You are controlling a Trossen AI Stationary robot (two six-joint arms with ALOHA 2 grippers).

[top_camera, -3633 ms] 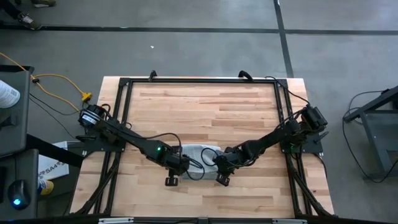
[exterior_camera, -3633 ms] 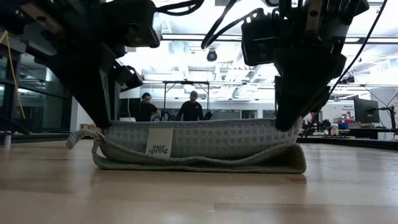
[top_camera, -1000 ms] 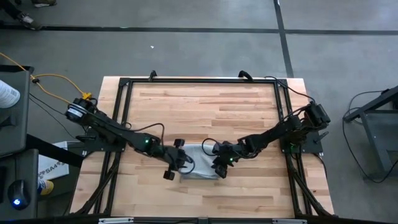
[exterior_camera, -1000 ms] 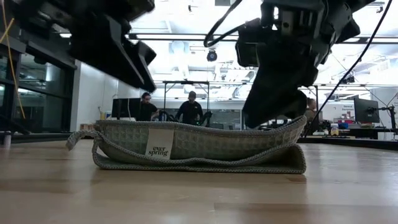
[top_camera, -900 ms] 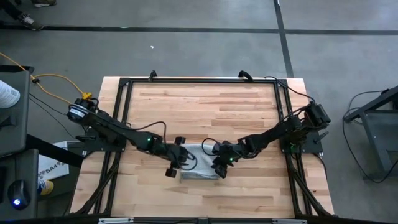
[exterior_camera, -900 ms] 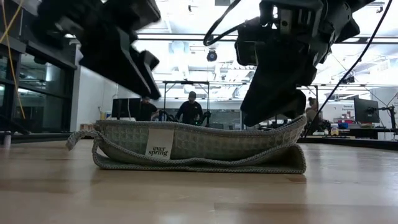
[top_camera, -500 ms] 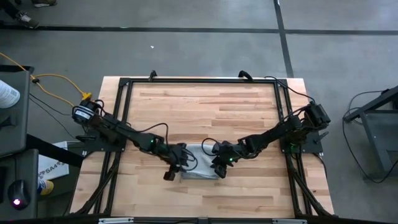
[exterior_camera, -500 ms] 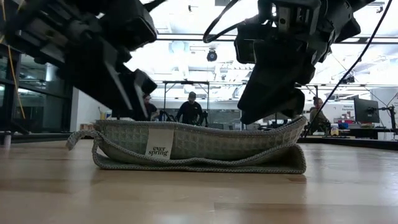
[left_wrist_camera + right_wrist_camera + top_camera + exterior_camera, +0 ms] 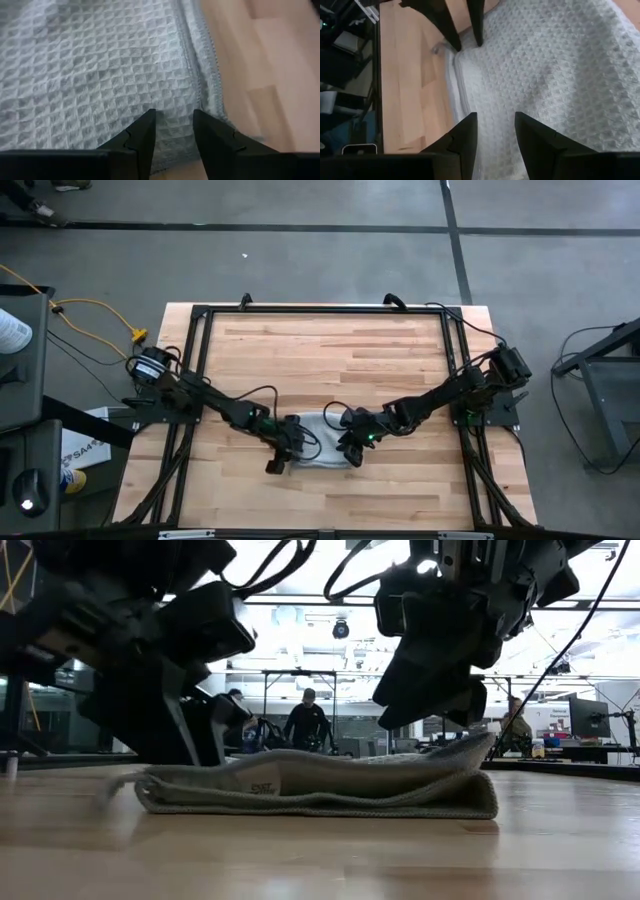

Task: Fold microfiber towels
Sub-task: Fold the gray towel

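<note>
Pressing folded towel (image 9: 320, 787): both claws (image 9: 172, 131) (image 9: 492, 131) parted, empty; contact seemingly light.

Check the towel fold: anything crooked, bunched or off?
Slightly. In the low view the folded towel lies uneven: its left end is pressed flat under the left tool, its right end still humps up beneath the right tool. A loose corner trails out left. No damage shows.

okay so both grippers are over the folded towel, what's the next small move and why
Probably lift the left gripper clear. The towel already lies doubled and flat on the table, both grippers' jaws are open and empty, and the right gripper hangs above its other end.
</note>
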